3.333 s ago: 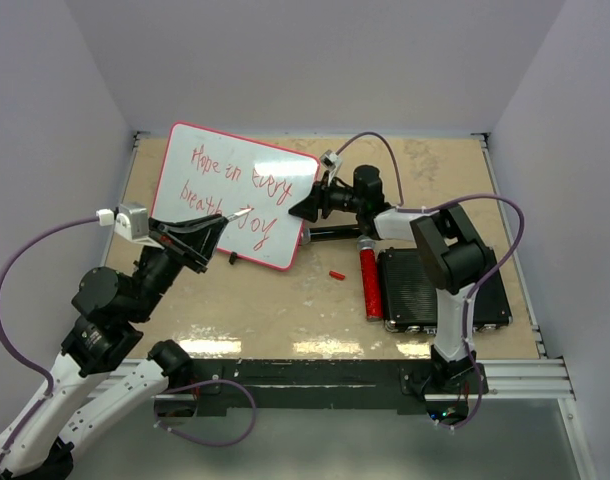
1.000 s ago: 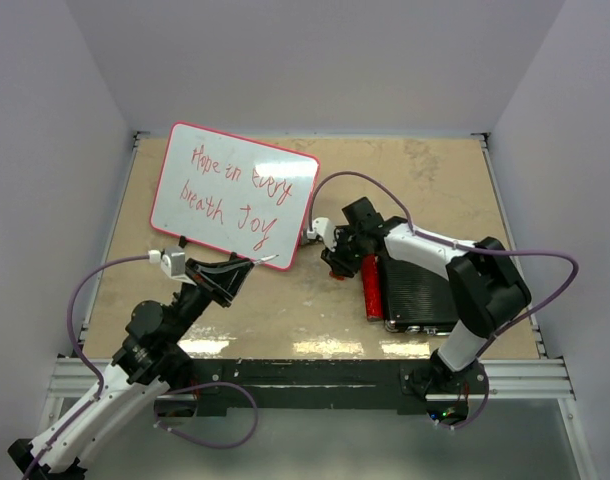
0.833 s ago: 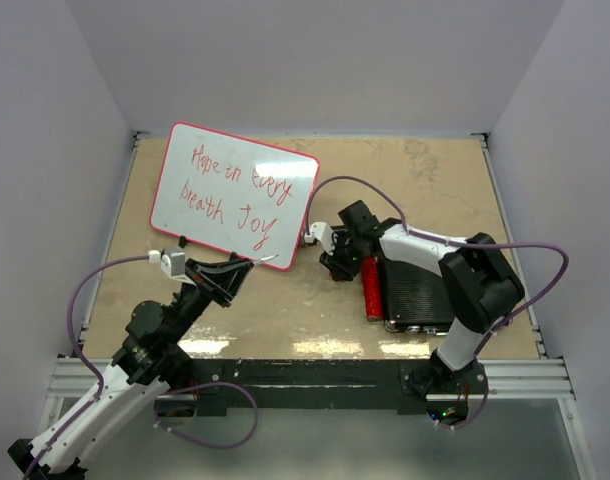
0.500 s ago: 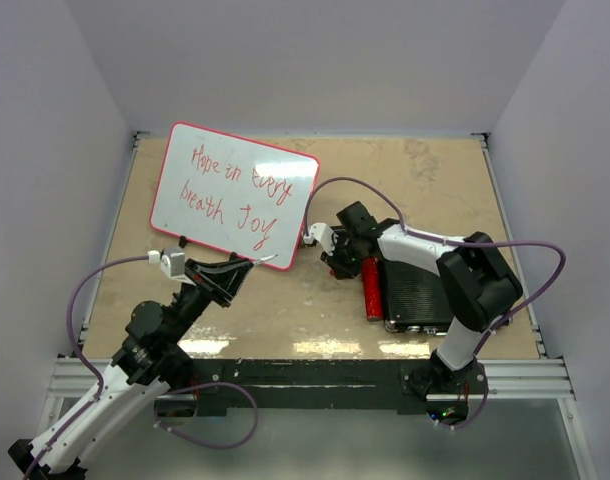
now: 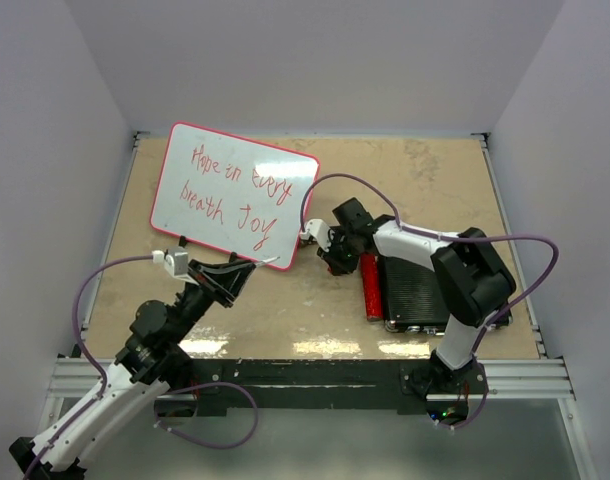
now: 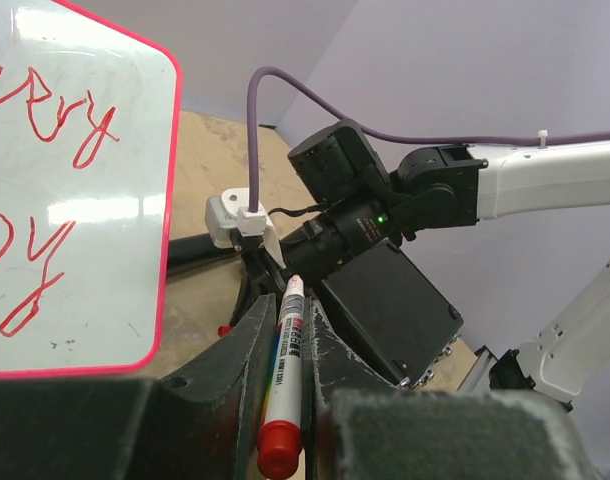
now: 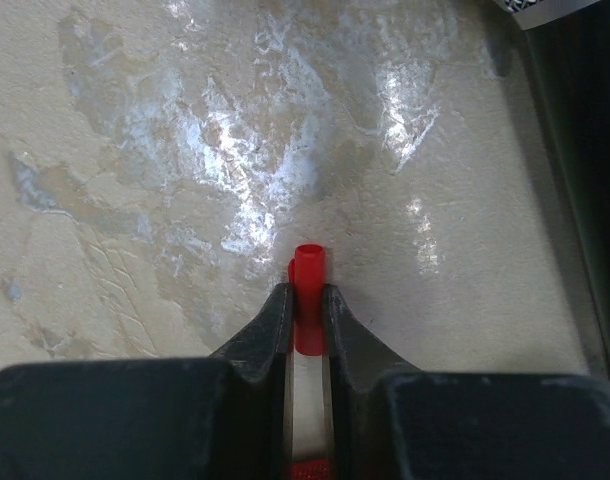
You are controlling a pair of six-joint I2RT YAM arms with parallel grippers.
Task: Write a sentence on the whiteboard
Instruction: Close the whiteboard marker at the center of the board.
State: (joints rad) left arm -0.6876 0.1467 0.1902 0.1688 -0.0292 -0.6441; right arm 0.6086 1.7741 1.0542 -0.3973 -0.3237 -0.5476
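Note:
The whiteboard (image 5: 285, 222) lies tilted at the table's far left, red-framed, with the sentence (image 5: 240, 185) in red marker across two lines. Just in front of the board's near edge, my left gripper (image 5: 247, 268) is shut on a white marker (image 6: 285, 365) with a red end; the marker points toward the right arm. The board's right corner (image 6: 85, 230) and some of its red lettering (image 6: 55, 110) fill the left of the left wrist view. My right gripper (image 5: 335, 262) is down on the table right of the board, shut on a small red marker cap (image 7: 308, 268).
A black ribbed case (image 5: 435, 290) lies at the right, with a red cylinder (image 5: 369, 285) along its left side. A thin black bar (image 5: 330, 232) rests on the table behind the right gripper. Walls close off the left, right and far sides.
My right gripper has moved down, right and toward the near side, and closed on the red cap. The left arm has lowered the marker.

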